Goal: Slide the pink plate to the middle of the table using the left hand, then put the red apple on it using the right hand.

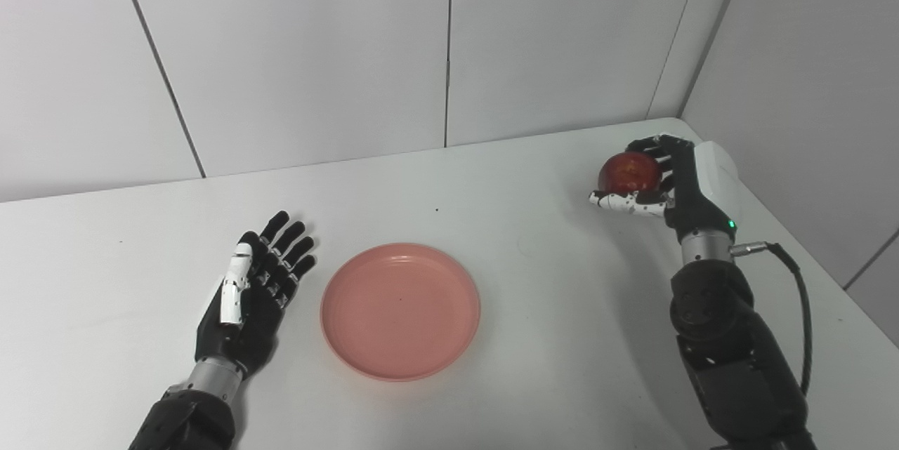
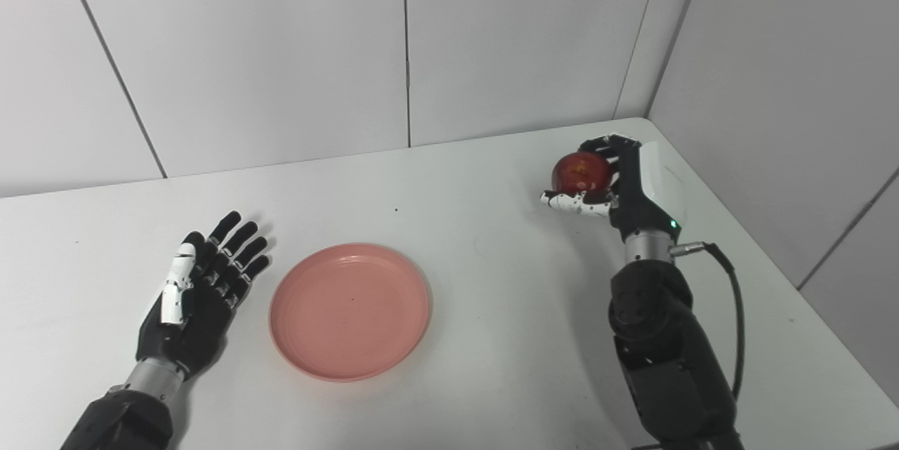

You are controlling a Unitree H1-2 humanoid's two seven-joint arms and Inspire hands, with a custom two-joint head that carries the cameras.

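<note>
Pink plate (image 1: 400, 309) sits flat on the white bench (image 1: 534, 281), near the middle, empty; the sliding step looks done. Left hand (image 1: 254, 288) lies just beside the plate's left rim, apart from it, fingers spread, holding nothing, probably parked clear of the landing spot. Right hand (image 1: 650, 187) near the far right corner, well apart from the plate, fingers curled round the red apple (image 1: 628, 172), thumb underneath as support. Apple appears lifted off the bench, ready for carrying. Apple: round, glossy, deep red with yellowish flecks; plate: shallow, smooth, raised rim
</note>
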